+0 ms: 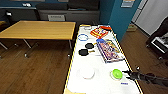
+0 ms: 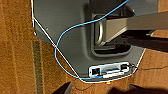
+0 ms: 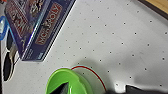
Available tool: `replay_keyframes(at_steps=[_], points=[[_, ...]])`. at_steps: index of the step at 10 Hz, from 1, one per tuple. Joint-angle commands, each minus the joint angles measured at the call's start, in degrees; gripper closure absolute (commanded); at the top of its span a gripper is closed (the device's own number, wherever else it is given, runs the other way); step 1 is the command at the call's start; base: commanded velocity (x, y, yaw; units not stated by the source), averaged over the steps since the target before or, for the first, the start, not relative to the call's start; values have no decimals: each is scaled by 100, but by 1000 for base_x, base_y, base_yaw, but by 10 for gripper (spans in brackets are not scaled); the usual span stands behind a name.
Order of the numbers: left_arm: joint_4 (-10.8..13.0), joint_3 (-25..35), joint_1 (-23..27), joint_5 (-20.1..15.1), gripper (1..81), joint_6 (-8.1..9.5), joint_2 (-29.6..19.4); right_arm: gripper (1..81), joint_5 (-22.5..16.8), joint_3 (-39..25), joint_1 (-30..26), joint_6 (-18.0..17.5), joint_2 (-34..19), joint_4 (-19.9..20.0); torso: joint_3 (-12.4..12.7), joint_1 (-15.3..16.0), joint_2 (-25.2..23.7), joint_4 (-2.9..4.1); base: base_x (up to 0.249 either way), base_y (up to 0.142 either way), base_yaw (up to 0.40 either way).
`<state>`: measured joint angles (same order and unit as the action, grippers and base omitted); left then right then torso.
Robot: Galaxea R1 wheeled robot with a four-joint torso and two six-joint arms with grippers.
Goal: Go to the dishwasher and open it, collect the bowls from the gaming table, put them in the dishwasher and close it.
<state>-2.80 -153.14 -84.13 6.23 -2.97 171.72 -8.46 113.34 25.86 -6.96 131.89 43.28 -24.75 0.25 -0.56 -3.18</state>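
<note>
The gaming table (image 1: 75, 62) is long and white-topped with a thin yellow edge. A green bowl (image 1: 116, 74) sits near its right edge on a pale red-rimmed dish (image 3: 96, 75). Left of it lies a white bowl (image 1: 87, 73), and a blue-rimmed one (image 1: 82, 37) is farther back. My right gripper (image 1: 126, 74) reaches in from the right, open, just beside the green bowl (image 3: 66, 83). In the right wrist view the right gripper (image 3: 100, 91) has one dark fingertip (image 3: 60, 90) at the bowl's rim. My left gripper (image 2: 100, 90) hangs open over wooden floor beside my grey base (image 2: 67, 37). The dishwasher is out of view.
Board-game boxes (image 1: 110, 50) and a red box (image 1: 99, 32) lie on the table's far half, with two dark round paddles (image 1: 86, 49) beside them. A yellow-topped table (image 1: 37, 30) stands to the left. A teal pillar (image 1: 120, 15) rises behind. Wooden floor (image 1: 37, 67) lies on both sides.
</note>
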Motion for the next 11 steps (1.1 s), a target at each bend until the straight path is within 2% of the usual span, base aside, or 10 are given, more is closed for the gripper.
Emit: replay_keyframes(at_steps=[1,8,9,11], points=[[-71,12,-47,-430,10,-10,-14,10,-244,82,-647,-60,-29,111,0,0,0,0,0,0,0],[-71,12,-56,-438,10,-10,-41,10,125,170,-409,-121,358,120,0,0,5,0,0,0,0],[-71,12,-56,-438,10,-10,-41,811,125,161,-392,-121,350,120,0,0,5,0,0,0,0],[-71,12,-56,-438,10,-10,-32,811,125,56,-322,-130,288,128,-2,2,5,0,0,0,0]])
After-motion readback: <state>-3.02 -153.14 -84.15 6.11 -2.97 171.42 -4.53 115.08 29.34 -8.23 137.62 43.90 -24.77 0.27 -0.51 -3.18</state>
